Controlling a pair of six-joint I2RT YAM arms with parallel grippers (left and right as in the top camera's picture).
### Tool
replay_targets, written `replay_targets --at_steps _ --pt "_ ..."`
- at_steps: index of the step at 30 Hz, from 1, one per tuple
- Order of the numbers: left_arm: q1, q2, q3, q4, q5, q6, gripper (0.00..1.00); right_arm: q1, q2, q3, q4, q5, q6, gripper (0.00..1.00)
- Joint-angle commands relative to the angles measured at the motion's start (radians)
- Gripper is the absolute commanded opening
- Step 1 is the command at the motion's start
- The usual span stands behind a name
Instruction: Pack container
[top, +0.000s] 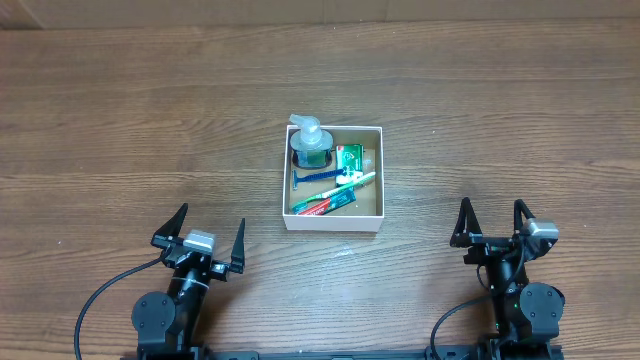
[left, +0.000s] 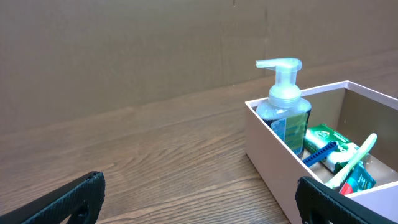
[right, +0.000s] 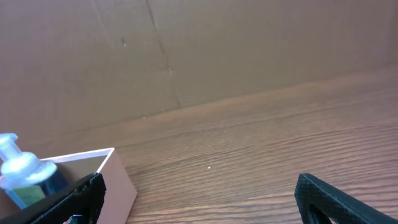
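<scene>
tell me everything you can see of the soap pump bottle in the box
The soap pump bottle stands upright in the far left corner of the container, close to its white walls. The body looks like clear plastic holding blue-green liquid, with a label in front. A translucent pump head tops it, spout pointing out over the corner. Whether the blue item by its base touches it is unclear.
</scene>
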Motion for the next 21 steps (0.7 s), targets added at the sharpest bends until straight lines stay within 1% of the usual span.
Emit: replay_targets --at_steps 1,12,16,21 --pt "0.006 -0.010 -0.003 0.001 -0.011 0.011 1.00 0.005 -0.011 -0.011 0.006 0.010 -0.034 1.00" --pt "0.006 -0.010 -0.003 0.002 -0.011 0.011 1.00 0.005 -0.011 -0.011 0.006 0.007 -0.035 1.00" --pt "0.006 -0.010 -0.003 0.002 -0.011 0.011 1.00 0.005 -0.011 -0.011 0.006 -0.002 -0.136 1.00" --pt "0.006 -0.010 -0.003 0.002 -0.011 0.011 1.00 0.005 -0.011 -0.011 0.006 -0.009 -0.142 1.00"
